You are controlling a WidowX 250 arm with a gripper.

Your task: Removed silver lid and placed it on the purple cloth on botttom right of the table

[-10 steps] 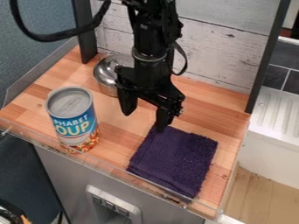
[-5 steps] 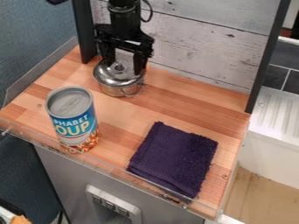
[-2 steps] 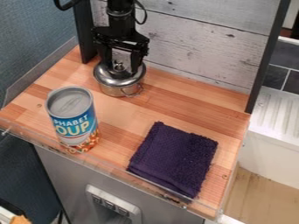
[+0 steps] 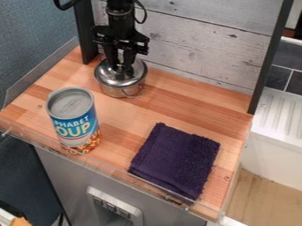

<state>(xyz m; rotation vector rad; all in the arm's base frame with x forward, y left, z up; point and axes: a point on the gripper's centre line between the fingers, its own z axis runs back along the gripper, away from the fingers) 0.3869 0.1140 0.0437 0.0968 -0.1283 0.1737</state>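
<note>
Pincer (image 4: 120, 67): narrower than in the earlier frame; its fingers, apart over the pot then, now come together at the middle of the silver lid (image 4: 128, 78), and appear to hold it by its top.
Silver lid: level on the pot (image 4: 118, 92), covering its mouth, with no gap to be seen between them.
Arm (image 4: 121, 17): hanging down from the top edge of the view, directly above the pot, almost where it is in the last frame.
Purple cloth (image 4: 175, 161): flat on the bench (image 4: 156, 106), well apart from the pot, toward the camera and to the view's right of it.
Soup can (image 4: 75, 119): upright, nearer the camera than the pot and to the view's left of it.
Lid to pincer to cloth: this is what the coming move turns on. The lid sits right under the pincer, so the grasp asks for no more sideways travel; the cloth lies diagonally off from the pot, so the carry likely runs up first, then toward the camera and the view's right, away from the can.
Step in hand: securing the grasp, it seems, with the lift and the whole carry left to do.
Risk: a hold on so small a part of the lid may slip or let it tilt, and a lift that is not straight may drag the pot along.
</note>
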